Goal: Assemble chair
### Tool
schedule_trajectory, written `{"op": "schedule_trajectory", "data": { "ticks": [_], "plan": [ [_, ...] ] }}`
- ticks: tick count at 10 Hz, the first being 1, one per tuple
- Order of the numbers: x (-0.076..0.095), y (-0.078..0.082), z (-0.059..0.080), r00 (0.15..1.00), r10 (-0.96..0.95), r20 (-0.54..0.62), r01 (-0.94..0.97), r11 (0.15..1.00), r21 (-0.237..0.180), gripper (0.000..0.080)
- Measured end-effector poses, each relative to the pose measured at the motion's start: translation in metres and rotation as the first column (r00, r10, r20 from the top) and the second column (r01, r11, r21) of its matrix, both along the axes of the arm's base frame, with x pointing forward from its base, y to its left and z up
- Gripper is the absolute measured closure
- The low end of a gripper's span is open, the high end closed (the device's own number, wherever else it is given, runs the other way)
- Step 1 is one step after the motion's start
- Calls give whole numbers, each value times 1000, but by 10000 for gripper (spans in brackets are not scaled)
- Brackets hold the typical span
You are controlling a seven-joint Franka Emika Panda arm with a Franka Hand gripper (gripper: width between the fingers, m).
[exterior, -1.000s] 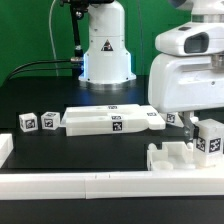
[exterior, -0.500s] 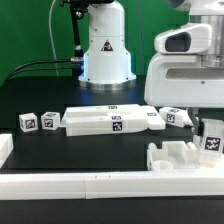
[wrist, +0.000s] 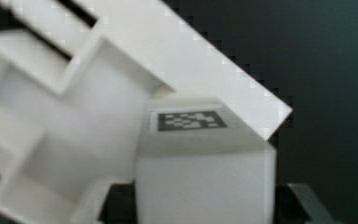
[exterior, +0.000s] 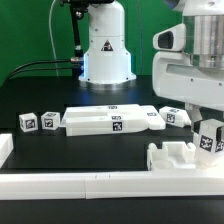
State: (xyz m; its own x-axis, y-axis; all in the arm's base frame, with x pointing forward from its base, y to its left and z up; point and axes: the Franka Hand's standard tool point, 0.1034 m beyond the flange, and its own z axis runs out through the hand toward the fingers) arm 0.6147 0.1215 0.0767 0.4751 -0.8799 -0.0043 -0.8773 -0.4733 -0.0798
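Observation:
My gripper [exterior: 209, 132] is shut on a white chair block [exterior: 210, 139] with a black-and-white tag, holding it as it stands in the right end of a notched white chair piece [exterior: 173, 158] near the front rail. In the wrist view the block [wrist: 197, 160] sits between both dark fingers [wrist: 307, 203], with the notched piece [wrist: 69, 95] beneath it. Flat white chair slabs [exterior: 110, 120] lie in the middle of the table. Two small tagged blocks [exterior: 28, 122] [exterior: 48, 121] stand at the exterior view's left, and another [exterior: 172, 116] stands by the slabs' right end.
A long plain white border rail [exterior: 100, 185] runs along the front, with a short white piece [exterior: 5, 148] at the exterior view's left. The arm's white base [exterior: 105, 50] stands at the back with cables beside it. The table is black.
The arm's upper body has turned and shifted a little. The held block has stayed almost in place in the notched piece's right end, and the open fingers have closed on it.

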Motion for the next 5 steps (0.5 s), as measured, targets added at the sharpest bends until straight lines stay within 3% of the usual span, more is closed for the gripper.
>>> {"op": "schedule_trajectory", "data": {
  "ticks": [1,4,5],
  "plan": [
    [0,-2,0,991,-134,-9,134,991,24,512],
    [0,-2,-1,985,-172,-12,172,985,26,496],
    [0,-2,0,996,-86,-8,86,996,14,321]
  ]
}}
